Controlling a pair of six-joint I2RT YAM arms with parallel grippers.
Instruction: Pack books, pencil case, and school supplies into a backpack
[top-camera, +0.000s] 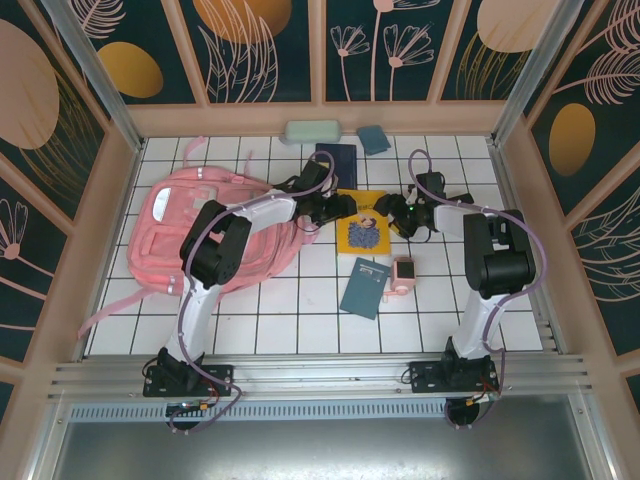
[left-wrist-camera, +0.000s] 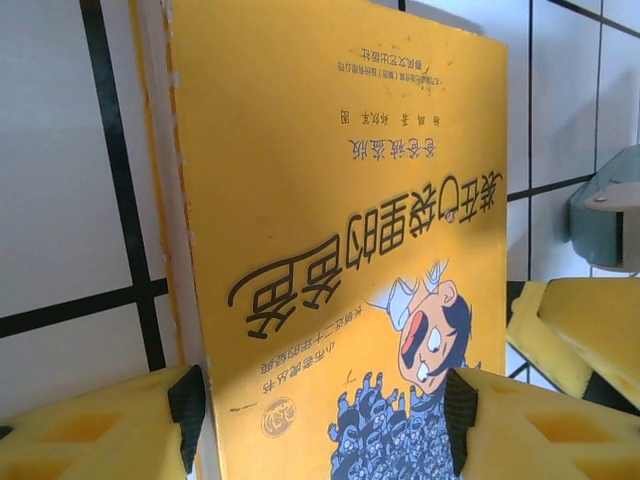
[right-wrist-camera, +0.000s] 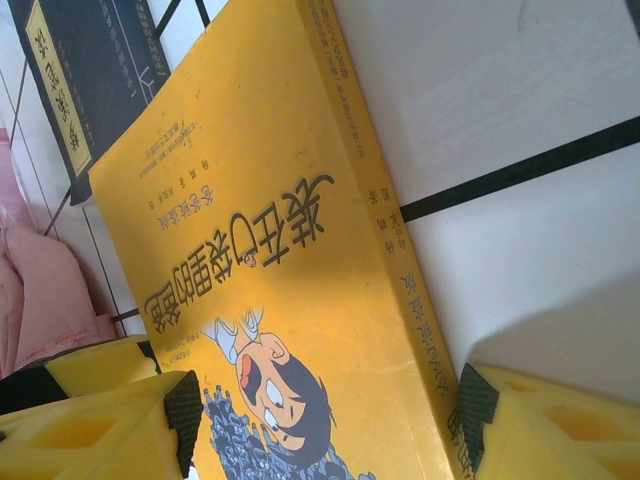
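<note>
The bright yellow book (top-camera: 362, 228) with a cartoon cover lies flat on the tiles, just right of the pink backpack (top-camera: 200, 232). My left gripper (top-camera: 336, 208) is at its left edge and my right gripper (top-camera: 394, 216) at its right edge. In the left wrist view the left gripper (left-wrist-camera: 323, 420) stands open low over the yellow book (left-wrist-camera: 340, 200), one pad by the book's edge and the other over the cover. The right gripper (right-wrist-camera: 330, 420) is open too, with one pad at the spine of the yellow book (right-wrist-camera: 260, 230). Nothing is held.
A navy book (top-camera: 337, 160) lies behind the yellow one. The mint pencil case (top-camera: 312, 131) and a small teal pad (top-camera: 374, 139) sit by the back wall. A dark teal book (top-camera: 366, 286) and a pink cube (top-camera: 403, 272) lie nearer the front. Wooden walls enclose the table.
</note>
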